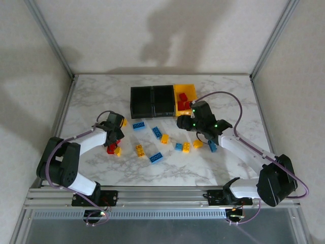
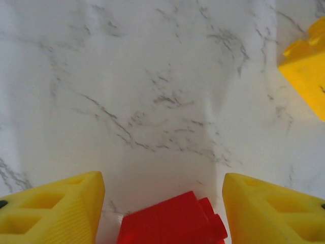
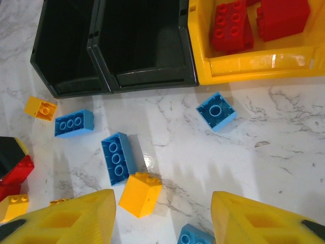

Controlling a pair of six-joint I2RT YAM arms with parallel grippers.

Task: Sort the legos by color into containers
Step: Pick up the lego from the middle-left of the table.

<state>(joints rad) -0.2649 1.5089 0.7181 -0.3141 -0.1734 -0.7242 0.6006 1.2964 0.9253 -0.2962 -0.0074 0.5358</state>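
The left tool (image 2: 161, 183) is spread. Its 2 ribbed yellow fingers (image 2: 56, 208) stand on both sides of a red lego (image 2: 170, 222) with round studs, and a thin gap shows at the left side of it, so it is not pinched. A yellow lego (image 2: 307, 66) lies apart from it on the surface (image 1: 91, 101), a glossy white marble with grey veins.

The right tool (image 3: 162, 198) is also spread and holds nothing. A blocky yellow brick (image 3: 141, 193) lies tilted near its left finger.

The 3 containers stand in a row at the far middle. They are 2 black bins (image 3: 71, 84) and, at the right, a yellow-orange bin (image 3: 259, 63) with red bricks (image 3: 232, 25) inside. On their near side lie 2 oblong blue bricks (image 3: 73, 123) and 1 square blue brick (image 3: 216, 111).
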